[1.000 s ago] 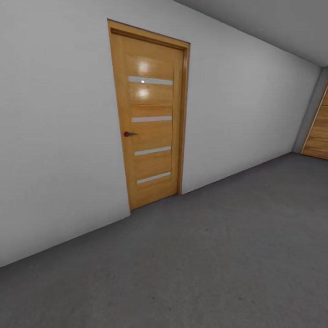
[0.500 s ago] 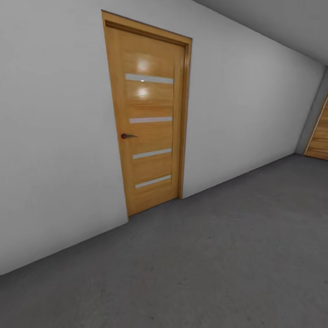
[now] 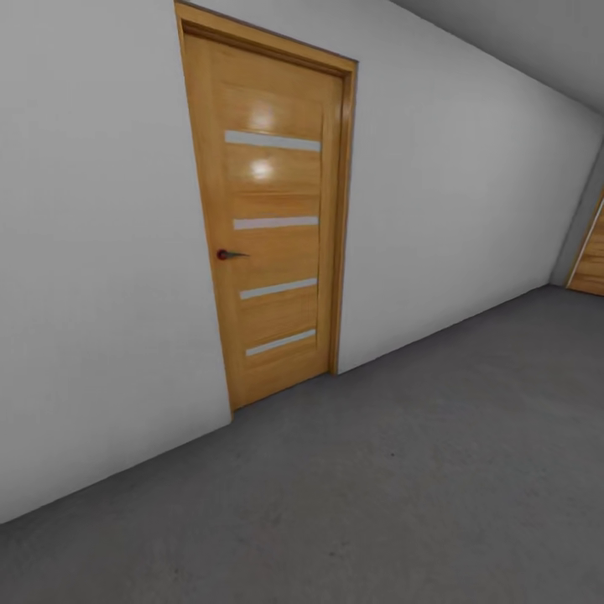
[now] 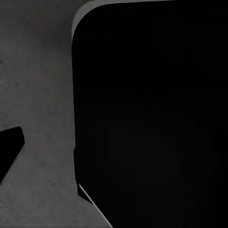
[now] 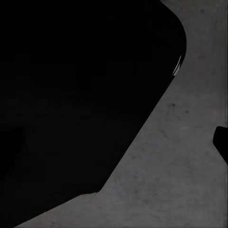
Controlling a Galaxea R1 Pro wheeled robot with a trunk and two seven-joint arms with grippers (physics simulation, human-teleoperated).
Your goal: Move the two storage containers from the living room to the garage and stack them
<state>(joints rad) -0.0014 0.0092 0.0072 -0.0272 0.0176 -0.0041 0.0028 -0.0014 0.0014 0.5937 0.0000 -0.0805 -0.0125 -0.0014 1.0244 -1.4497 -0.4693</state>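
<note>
Head view: a plain white wall (image 3: 92,277) runs from the left edge back toward the far right. Set in it, left of centre, stands a closed orange-brown wooden door (image 3: 273,218) in a matching frame, with four narrow pale strips across it and a small dark handle (image 3: 226,254) on its left side. Two bright glints sit high on the door panel. Below and to the right spreads the floor (image 3: 403,470), dark grey speckled concrete, meeting the wall along a slanted line. At the far right edge a slice of a second wooden door (image 3: 590,262) shows in the end wall. This bare room matches the garage. No storage container appears on the floor here.

Left wrist view: a large black rounded body (image 4: 152,114) hangs over grey concrete; whether the left claw is apart or together, I cannot tell.

Right wrist view: a similar black mass (image 5: 80,95) covers the concrete; the right claw's state cannot be told either.
</note>
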